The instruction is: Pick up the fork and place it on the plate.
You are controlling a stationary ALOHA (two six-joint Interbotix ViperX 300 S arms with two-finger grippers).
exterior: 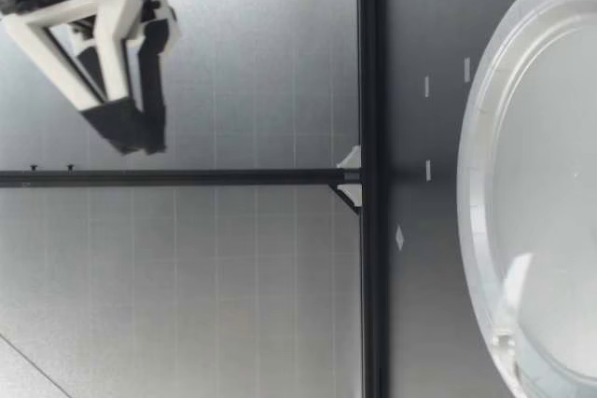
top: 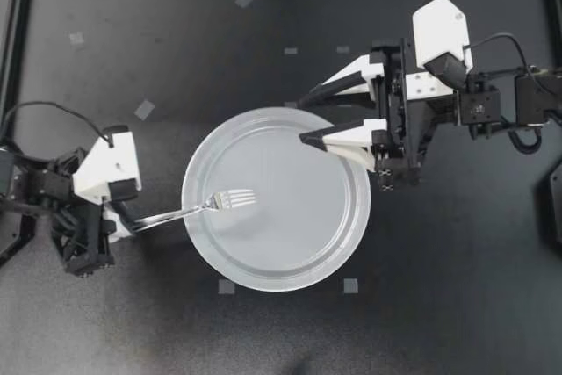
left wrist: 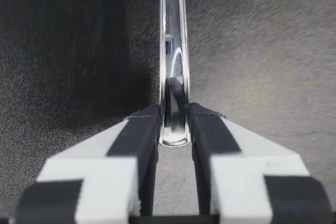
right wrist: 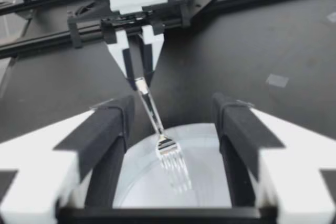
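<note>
A silver fork (top: pixel 211 205) reaches from the left over the rim of the clear round plate (top: pixel 290 248), its tines above the plate's left half. My left gripper (top: pixel 129 219) is shut on the end of the handle, just outside the plate. In the left wrist view both pads pinch the handle (left wrist: pixel 173 77) of the fork at my left gripper (left wrist: pixel 174 127). My right gripper (top: pixel 304 120) stands wide open over the plate's upper right rim, empty. In the right wrist view the fork (right wrist: pixel 167 148) lies ahead, between the spread fingers of my right gripper (right wrist: pixel 173 129), with my left gripper (right wrist: pixel 137 80) beyond it.
Small tape squares (top: pixel 144 110) dot the dark table around the plate. A black frame rail (top: pixel 16 32) runs along the table's left side and back. In the low view a gripper (exterior: pixel 117 132) hangs high above the table, beyond the plate's rim (exterior: pixel 480 137).
</note>
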